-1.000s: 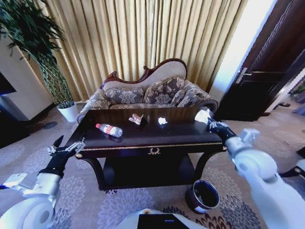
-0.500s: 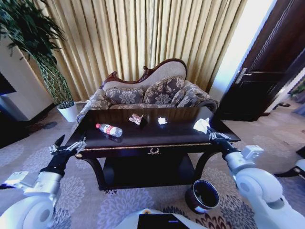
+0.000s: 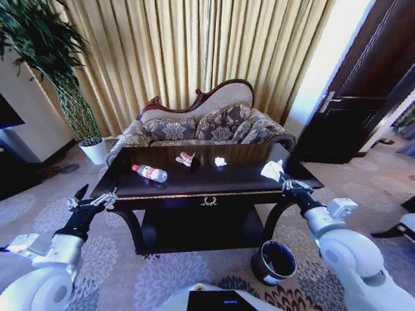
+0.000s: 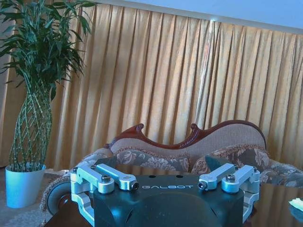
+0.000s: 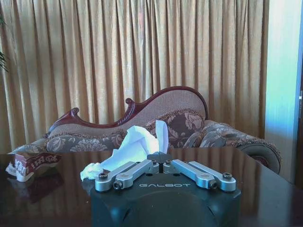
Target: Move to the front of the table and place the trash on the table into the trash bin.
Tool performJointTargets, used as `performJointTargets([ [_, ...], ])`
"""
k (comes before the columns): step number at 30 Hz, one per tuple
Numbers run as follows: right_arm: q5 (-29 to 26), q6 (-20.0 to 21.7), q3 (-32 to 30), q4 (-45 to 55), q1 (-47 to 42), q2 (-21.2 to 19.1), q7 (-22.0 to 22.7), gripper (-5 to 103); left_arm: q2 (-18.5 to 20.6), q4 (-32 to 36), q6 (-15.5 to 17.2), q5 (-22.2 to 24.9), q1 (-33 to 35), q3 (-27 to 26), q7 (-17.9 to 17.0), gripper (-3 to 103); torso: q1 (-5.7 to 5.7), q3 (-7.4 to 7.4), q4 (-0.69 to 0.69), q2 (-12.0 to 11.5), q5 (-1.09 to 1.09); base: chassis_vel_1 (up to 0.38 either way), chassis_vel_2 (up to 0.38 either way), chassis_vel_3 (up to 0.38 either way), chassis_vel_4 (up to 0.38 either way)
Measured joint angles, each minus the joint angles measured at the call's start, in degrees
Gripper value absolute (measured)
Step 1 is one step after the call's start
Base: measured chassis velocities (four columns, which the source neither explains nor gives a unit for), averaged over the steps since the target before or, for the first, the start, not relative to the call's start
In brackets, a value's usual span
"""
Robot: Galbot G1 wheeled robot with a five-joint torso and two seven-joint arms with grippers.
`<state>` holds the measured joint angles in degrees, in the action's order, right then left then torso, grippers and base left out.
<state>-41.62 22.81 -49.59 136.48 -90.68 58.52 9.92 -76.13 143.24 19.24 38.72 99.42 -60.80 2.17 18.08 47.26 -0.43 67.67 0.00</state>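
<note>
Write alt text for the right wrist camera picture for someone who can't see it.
The right gripper, shut on a crumpled white paper, sits low over the dark glossy table. A brownish wrapper and a smaller white paper bit lie on the tabletop, with a patterned sofa and gold curtains behind.

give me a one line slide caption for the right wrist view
Right gripper shut on white crumpled paper above the table, wrapper beyond.
</note>
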Motion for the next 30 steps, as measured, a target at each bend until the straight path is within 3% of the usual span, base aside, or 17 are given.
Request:
performJointTargets([
  [21,1.39,-0.28,1.31,-0.72,0.05,0.48,-0.05,0,-0.11,0.0,-0.45,0.22,-0.06,-0.11,0.55,100,-0.01,0.0,0.0,0.01,0.0,0.107,-0.115,-0.103,0.095],
  [28,3.85,-0.59,2.96,-9.35,-0.81,3.1,-0.86,0,0.18,0.0,-0.63,0.33,-0.22,-0.21,0.9,100,-0.02,0.0,0.0,0.01,-0.01,0.023,-0.026,-0.017,0.027],
  [30,5.15,-2.51,3.36,-15.64,-0.77,3.54,-1.29,0,0.14,0.0,-0.63,0.42,-0.18,-0.43,0.88,100,0.01,0.01,0.0,-0.01,0.02,0.0,0.0,0.0,0.0],
])
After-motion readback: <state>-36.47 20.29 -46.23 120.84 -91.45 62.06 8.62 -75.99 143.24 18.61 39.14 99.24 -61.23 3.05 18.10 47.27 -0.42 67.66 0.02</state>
